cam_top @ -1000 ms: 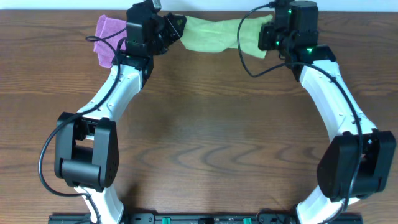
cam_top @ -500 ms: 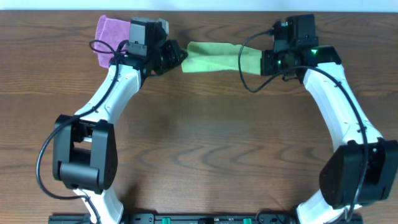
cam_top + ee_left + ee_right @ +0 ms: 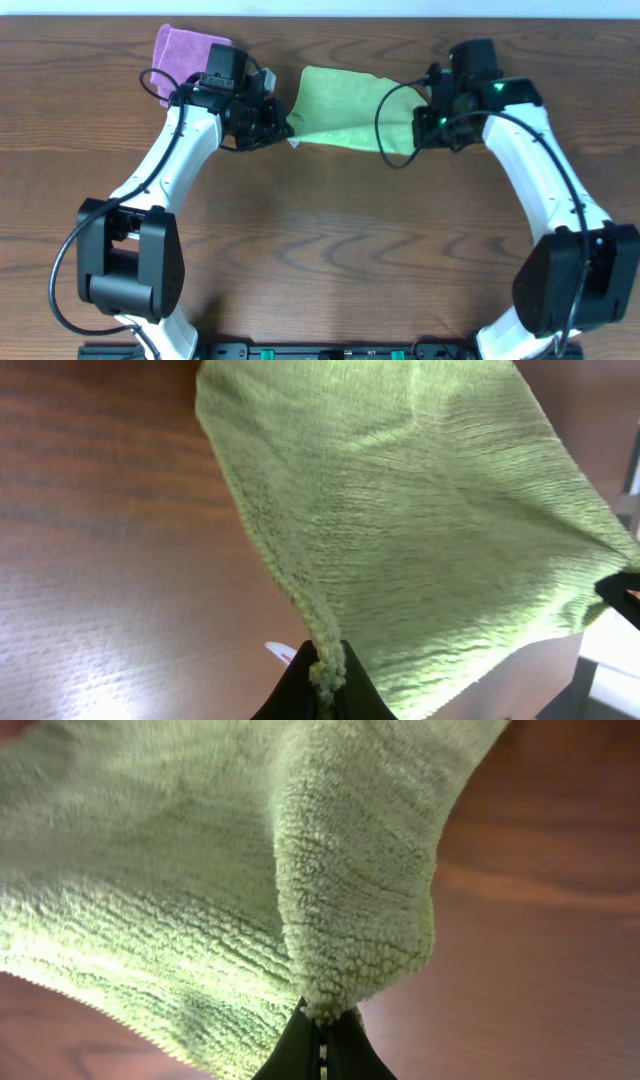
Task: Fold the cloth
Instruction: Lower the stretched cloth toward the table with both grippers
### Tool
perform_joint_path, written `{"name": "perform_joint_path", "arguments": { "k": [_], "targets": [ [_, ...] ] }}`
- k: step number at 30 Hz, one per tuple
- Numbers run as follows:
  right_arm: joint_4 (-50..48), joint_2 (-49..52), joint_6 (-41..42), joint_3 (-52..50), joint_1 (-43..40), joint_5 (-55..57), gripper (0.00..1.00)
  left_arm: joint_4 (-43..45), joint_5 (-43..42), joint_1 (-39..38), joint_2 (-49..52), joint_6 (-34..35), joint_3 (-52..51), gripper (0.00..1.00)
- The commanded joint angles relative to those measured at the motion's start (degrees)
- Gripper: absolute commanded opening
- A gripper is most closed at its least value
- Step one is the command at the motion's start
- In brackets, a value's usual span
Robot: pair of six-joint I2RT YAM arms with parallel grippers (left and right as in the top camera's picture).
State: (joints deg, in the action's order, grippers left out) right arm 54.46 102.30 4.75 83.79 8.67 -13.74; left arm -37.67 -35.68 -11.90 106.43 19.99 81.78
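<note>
The light yellow-green cloth (image 3: 345,108) hangs stretched between my two grippers above the far part of the wooden table. My left gripper (image 3: 288,130) is shut on its left corner; the left wrist view shows the cloth (image 3: 420,520) running away from the pinched jaws (image 3: 325,678). My right gripper (image 3: 418,130) is shut on its right corner; the right wrist view shows a thick fold of the cloth (image 3: 250,870) clamped in the jaws (image 3: 322,1020).
A purple cloth (image 3: 180,50) lies crumpled at the far left, just behind my left arm. A small white tag (image 3: 282,652) shows by the left jaws. The wooden table (image 3: 330,240) stretches toward the near edge.
Both grippers have moved toward the near side with the cloth. The cloth was a narrow twisted band and now hangs wider and more spread out.
</note>
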Motion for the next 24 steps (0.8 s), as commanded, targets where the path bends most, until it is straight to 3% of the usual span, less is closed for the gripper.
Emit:
{"name": "perform_joint_path", "arguments": {
  "k": [1,10,24],
  "targets": [
    [-0.72,-1.46,-0.96,-4.04,1.64,-2.23,0.01,-1.9,0.37,0.37,-1.36,-4.26,0.92,0.06],
    [-5.95,-7.91,-0.04,-15.08,2.62,-4.76,0.02,-12.24,4.66,0.37,-1.36,-8.41,0.61,0.06],
    [-7.32,-12.74,0.83,-28.11,2.67,-6.19,0.01,-14.78,2.14,0.2,-2.19,-8.44,-8.76,0.06]
  ]
}}
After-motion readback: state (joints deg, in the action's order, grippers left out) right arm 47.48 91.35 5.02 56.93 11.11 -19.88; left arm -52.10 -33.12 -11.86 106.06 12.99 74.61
